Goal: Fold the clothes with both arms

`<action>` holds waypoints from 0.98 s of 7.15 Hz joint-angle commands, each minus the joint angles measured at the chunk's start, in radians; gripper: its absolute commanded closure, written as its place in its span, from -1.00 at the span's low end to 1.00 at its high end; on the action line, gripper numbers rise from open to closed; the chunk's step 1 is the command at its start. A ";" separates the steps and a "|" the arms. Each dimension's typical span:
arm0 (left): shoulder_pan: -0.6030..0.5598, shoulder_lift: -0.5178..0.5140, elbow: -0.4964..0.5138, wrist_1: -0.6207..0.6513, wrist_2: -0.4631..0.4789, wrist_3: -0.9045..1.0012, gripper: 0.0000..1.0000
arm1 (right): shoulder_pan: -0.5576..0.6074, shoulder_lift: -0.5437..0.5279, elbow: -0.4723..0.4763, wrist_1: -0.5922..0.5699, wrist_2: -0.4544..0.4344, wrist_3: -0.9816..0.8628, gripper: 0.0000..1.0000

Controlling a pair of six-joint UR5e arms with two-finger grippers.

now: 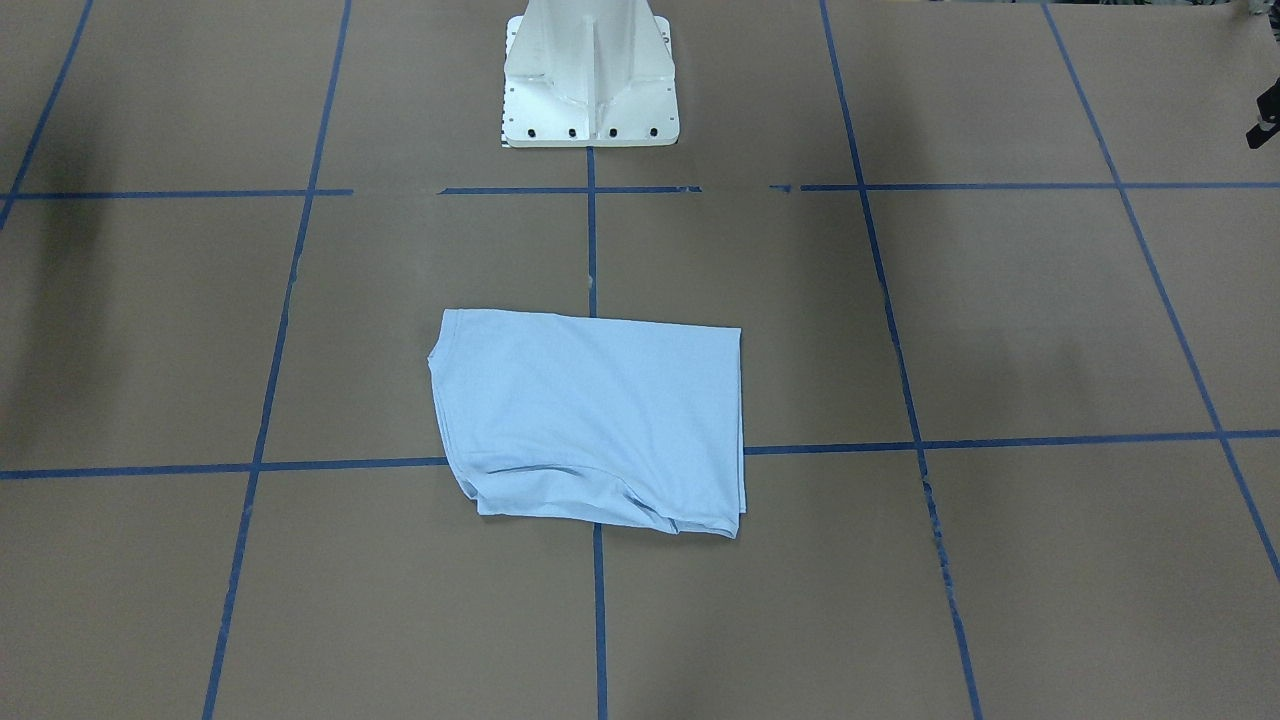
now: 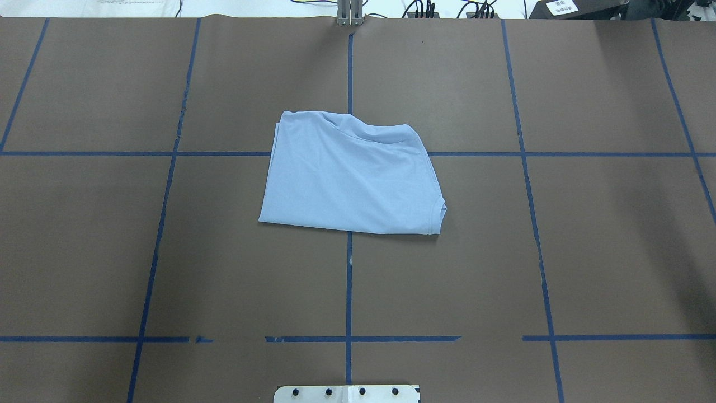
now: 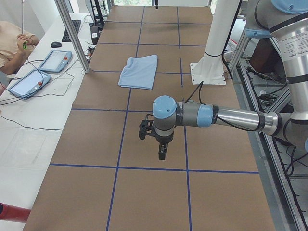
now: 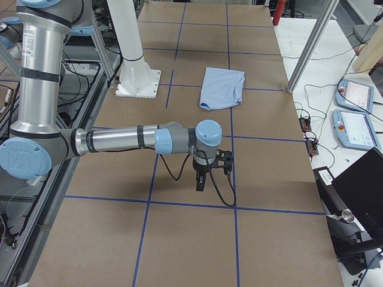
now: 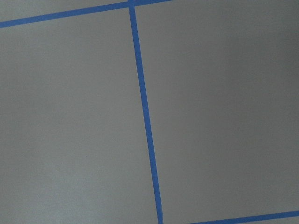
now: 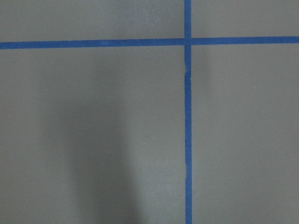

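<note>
Looks near done: light blue T-shirt (image 2: 349,176) folded into rectangle, centre of overhead frame. Left gripper (image 3: 162,153) and right gripper (image 4: 200,182) well apart from it, nothing visibly held, both wide open. Next maybe flattening bunched top edge

The white pedestal base (image 1: 590,110) is cut off at 12 o'clock in the front-facing view and at 6 o'clock overhead. The left gripper (image 3: 162,154) and right gripper (image 4: 200,184) show only in the side views, their jaws wide open. The folded T-shirt (image 2: 349,179) hides its lower layers.
</note>
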 commanded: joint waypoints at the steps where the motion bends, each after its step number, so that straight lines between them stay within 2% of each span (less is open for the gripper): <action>1: 0.000 -0.013 0.014 -0.004 0.001 -0.001 -1.00 | 0.000 0.001 -0.001 0.002 0.009 -0.001 -1.00; 7: 0.000 -0.015 0.023 -0.002 -0.005 -0.003 -1.00 | 0.008 0.003 0.007 0.003 0.011 0.002 -1.00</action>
